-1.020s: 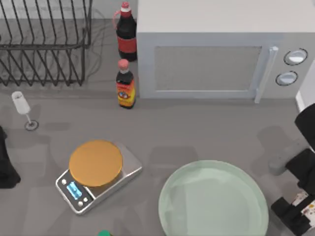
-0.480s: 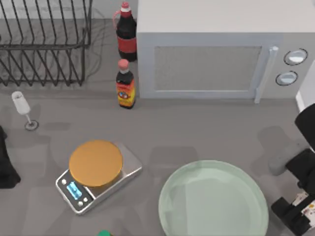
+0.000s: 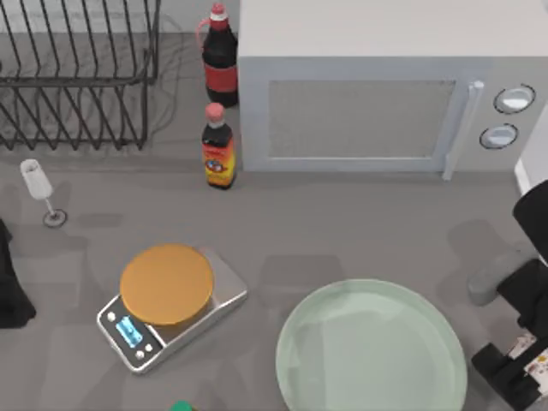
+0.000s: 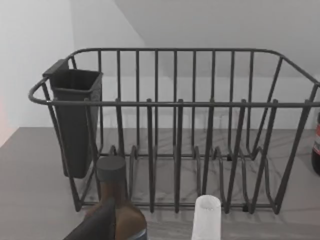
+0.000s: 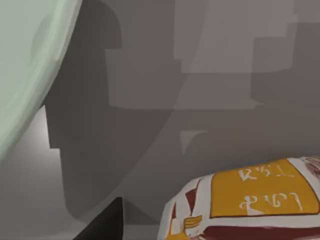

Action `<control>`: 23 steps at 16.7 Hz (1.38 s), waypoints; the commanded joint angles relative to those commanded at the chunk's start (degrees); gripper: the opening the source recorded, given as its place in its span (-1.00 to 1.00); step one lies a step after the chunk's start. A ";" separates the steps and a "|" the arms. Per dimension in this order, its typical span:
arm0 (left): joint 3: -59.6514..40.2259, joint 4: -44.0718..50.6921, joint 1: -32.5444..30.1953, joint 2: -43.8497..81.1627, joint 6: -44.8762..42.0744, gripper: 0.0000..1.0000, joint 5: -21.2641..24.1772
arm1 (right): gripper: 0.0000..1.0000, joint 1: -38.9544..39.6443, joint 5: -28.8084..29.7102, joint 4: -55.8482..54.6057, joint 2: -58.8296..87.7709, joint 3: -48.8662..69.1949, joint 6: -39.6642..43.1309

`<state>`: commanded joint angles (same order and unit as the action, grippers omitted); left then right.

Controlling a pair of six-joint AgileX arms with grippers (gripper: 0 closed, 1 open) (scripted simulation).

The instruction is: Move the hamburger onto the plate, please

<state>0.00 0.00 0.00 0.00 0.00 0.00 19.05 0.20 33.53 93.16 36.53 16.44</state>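
The right gripper (image 3: 524, 364) sits at the table's (image 3: 360, 231) lower right corner in the top view, just beside the rim of the plate (image 3: 372, 349); its dark body covers most of the hamburger (image 3: 533, 360), and whether its jaws are spread or closed on the bun cannot be told. What peeks out is a small cream-white patch with dark speckles. In the right wrist view the hamburger (image 5: 250, 205) looks like a wrapped lump, cream with dark red bands and an orange-yellow panel of pale lettering, lying on the grey table close to the pale mint-green plate edge (image 5: 30, 75). The plate holds nothing. The left arm (image 3: 10, 282) is parked at the table's left edge.
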 joint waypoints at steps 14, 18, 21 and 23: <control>0.00 0.00 0.00 0.00 0.00 1.00 0.00 | -1.00 -0.38 -0.69 28.89 -12.90 16.96 0.54; 0.00 0.00 0.00 0.00 0.00 1.00 0.00 | -1.00 -0.46 -0.69 30.68 -14.20 18.30 0.53; 0.00 0.00 0.00 0.00 0.00 1.00 0.00 | -1.00 -0.34 -0.71 30.53 -13.97 18.13 0.42; 0.00 0.00 0.00 0.00 0.00 1.00 0.00 | -1.00 0.60 -0.71 30.47 -13.67 18.54 -1.24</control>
<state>0.00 0.00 0.00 0.00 0.00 0.00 19.65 -0.50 64.00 79.50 55.07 15.20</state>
